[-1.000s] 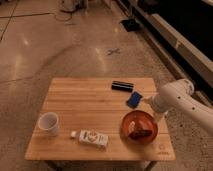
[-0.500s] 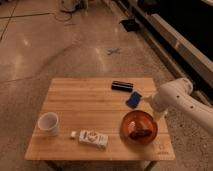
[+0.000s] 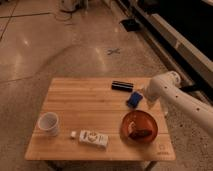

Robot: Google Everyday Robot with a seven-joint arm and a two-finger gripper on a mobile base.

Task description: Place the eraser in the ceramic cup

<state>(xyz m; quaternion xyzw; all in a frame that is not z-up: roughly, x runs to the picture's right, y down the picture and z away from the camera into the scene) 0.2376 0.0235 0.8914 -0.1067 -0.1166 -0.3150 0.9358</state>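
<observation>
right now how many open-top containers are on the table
2: the ceramic cup front left, the orange-red bowl front right. The gripper hangs at the right edge, beside the blue block.

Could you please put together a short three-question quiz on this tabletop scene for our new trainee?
1. Fill in: the eraser lies near the table's ___ edge, as seen in the camera view.
2. True or false: the ceramic cup stands upright towards the left of the view, apart from the eraser.
3. The gripper hangs at the table's right side, closest to: A) the blue block; B) a green bottle; C) a yellow sponge.
Key: 1 far; 2 true; 3 A.
</observation>
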